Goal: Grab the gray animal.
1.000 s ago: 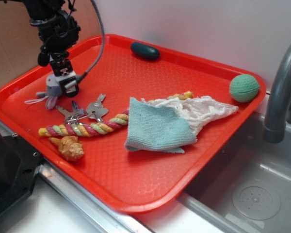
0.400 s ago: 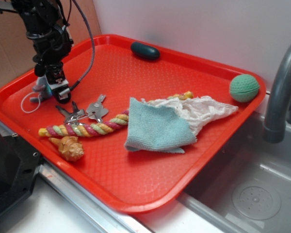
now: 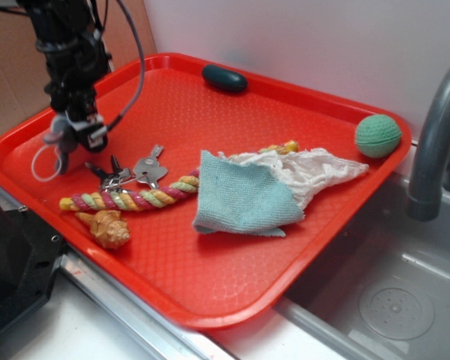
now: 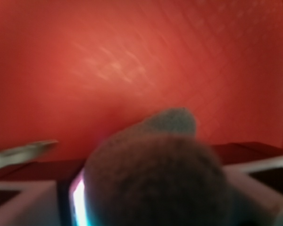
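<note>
My gripper (image 3: 79,135) is at the far left of the red tray (image 3: 232,277) and is closing on the gray animal (image 3: 58,133). The small gray plush is between the closing jaws, down at the tray, with its white string loop (image 3: 42,163) beside it. In the wrist view the gray animal (image 4: 155,174) fills the space between the jaws as a blurred gray mass, with the tray's red floor behind it. Its face is hidden.
Keys (image 3: 131,174), a multicoloured rope (image 3: 135,197) and a tan seashell (image 3: 105,227) lie just right of and below the gripper. A teal and a white cloth (image 3: 262,189) lie mid-tray. A dark oval object (image 3: 225,78), a green ball (image 3: 377,135) and a faucet (image 3: 435,142) are further off.
The gripper has moved left and is closing on the gray animal at the tray floor. The string loop now lies beside it.
</note>
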### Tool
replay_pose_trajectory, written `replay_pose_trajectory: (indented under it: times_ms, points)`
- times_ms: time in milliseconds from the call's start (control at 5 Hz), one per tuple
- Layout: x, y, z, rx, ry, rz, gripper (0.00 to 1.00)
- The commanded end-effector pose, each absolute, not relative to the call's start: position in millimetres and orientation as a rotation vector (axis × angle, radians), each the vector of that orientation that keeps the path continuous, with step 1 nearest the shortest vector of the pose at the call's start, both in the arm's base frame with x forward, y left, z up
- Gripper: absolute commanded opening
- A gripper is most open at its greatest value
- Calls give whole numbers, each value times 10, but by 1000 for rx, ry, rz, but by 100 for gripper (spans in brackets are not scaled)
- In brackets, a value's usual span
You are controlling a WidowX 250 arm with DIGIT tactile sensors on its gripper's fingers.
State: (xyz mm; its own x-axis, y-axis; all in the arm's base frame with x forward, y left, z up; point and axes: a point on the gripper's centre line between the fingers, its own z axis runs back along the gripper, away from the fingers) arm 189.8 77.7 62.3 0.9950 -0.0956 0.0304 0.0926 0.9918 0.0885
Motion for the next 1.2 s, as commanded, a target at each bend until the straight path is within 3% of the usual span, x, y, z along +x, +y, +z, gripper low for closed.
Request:
replay_pose_trajectory:
  times_ms: [0, 200, 400, 600, 800, 1000]
  points:
    - [2389, 35, 1682, 127, -145, 66, 0]
    - [2421, -88, 2136, 26, -132, 136, 0]
    - [2383, -121, 2209, -28, -117, 188, 0]
    - [2307, -51, 2312, -11, -80, 250, 0]
    - [2247, 27, 2431, -19, -141, 276, 0]
    - [2228, 70, 2467, 41, -175, 299, 0]
